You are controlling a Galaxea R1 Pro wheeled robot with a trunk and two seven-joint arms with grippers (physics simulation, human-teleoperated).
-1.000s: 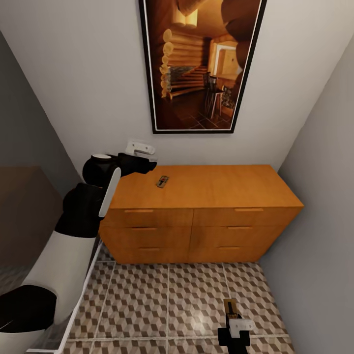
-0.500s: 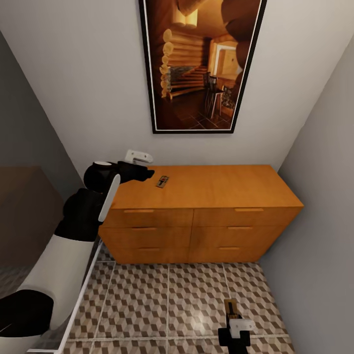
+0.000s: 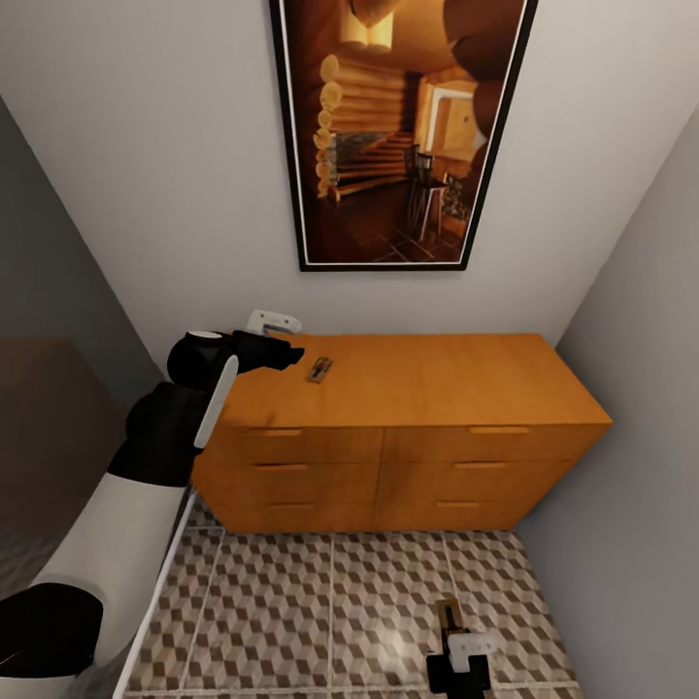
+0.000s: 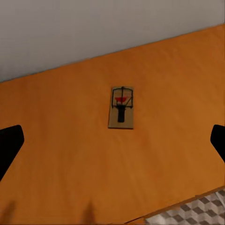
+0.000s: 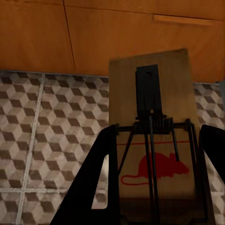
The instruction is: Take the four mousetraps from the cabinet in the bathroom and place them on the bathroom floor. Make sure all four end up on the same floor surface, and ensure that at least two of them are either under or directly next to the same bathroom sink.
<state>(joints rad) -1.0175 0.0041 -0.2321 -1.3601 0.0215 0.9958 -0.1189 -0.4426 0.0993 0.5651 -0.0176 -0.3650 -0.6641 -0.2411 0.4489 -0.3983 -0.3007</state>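
One mousetrap (image 3: 318,369) lies flat on the top of the orange-brown cabinet (image 3: 437,374), near its back left. My left gripper (image 3: 289,353) hovers just left of it, over the cabinet's left end. In the left wrist view that mousetrap (image 4: 122,108) lies between and ahead of the wide-apart black fingers (image 4: 9,143), so the gripper is open and empty. Well above the bathroom floor (image 3: 291,602), my right gripper (image 3: 456,652) is shut on a second mousetrap (image 3: 449,614). In the right wrist view this mousetrap (image 5: 152,93) sits between the two fingers (image 5: 93,183).
A large framed picture (image 3: 398,126) hangs on the wall above the cabinet. Grey walls close in on both sides, and the right wall (image 3: 641,408) meets the cabinet's right end. A dark surface (image 3: 39,427) lies to the left. Patterned tiles stretch in front of the drawers.
The head camera has tilted a little, so the cabinet sits lower in the picture. My left gripper has dropped closer to the cabinet top beside the mousetrap. The right gripper still holds its mousetrap.
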